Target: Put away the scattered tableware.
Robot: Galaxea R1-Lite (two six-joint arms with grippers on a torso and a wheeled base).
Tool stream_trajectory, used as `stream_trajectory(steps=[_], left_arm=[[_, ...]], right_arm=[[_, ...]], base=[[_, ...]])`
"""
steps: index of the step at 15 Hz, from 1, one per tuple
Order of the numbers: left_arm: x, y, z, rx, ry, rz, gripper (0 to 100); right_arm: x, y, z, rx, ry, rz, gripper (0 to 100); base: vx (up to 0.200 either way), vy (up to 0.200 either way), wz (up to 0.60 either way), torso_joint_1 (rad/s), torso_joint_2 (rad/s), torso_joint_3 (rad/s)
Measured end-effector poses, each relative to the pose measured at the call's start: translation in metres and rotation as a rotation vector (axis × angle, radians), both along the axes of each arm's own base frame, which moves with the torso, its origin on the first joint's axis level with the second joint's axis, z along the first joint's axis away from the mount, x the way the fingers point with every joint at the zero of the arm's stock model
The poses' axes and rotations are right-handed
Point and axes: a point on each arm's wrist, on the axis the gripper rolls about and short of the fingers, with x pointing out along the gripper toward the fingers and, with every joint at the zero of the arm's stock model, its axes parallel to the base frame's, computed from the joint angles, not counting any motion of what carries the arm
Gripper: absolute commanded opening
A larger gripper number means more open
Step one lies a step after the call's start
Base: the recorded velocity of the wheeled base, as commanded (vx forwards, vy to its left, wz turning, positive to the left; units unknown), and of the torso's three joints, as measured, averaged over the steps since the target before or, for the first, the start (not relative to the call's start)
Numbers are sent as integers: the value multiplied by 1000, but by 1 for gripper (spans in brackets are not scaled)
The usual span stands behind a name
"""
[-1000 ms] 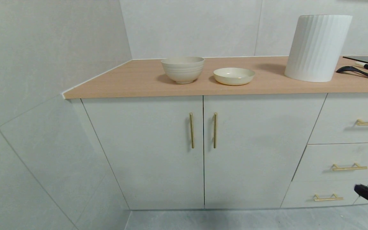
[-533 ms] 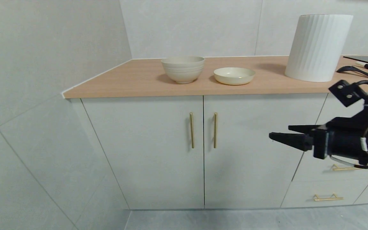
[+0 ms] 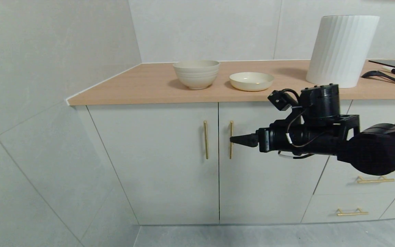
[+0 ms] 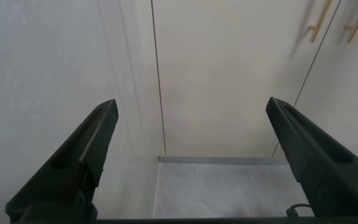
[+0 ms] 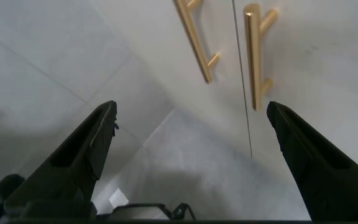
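Right gripper (image 3: 233, 139) is held level in front of the cabinet, fingers spread wide with nothing between them, tip just beside the gold handle (image 3: 230, 151) of the right door (image 3: 269, 185). Left gripper (image 4: 191, 106) is parked back from the cabinet, facing the left door, fingers also apart and empty. The tableware is up on the countertop (image 3: 132, 87): a bowl (image 3: 196, 73) and a shallow dish (image 3: 251, 81) side by side, not touching, roughly above the door seam.

What could go sideways, as a guess:
- The left door's handle (image 3: 205, 140) sits close to the right one, and both are seen ahead of the open fingers in the right wrist view. If the fingers are closed slightly off, the wrong bar or both bars could get caught.
- The bar is thin and smooth-looking, so a shallow pinch could be slipped off once the door is pulled.
- The door would be swung back toward the arm, so a bump is possible if the path isn't arced.

Count:
- bowl: one
- shallow dish: one
- cabinet doors: two
- upright handles: two
- drawer pulls (image 3: 351, 212) in sight: two
- white ribbed container (image 3: 341, 51): one
- black ladle (image 3: 384, 76): one; the other utensils beside it are cut off at the edge and can't be counted
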Motion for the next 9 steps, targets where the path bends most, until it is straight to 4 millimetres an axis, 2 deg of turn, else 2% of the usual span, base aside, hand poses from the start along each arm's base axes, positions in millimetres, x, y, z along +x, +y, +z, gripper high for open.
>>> stream_trajectory(steps=[4,9], left_arm=[[0,0,0,0,0,0,100],[0,0,0,0,0,0,100]], right_arm=[[21,16,-29,-22,56,3,100],[40,26,-47,18,-7,2,100]], base=[[0,0,0,0,0,0],[0,0,0,0,0,0]])
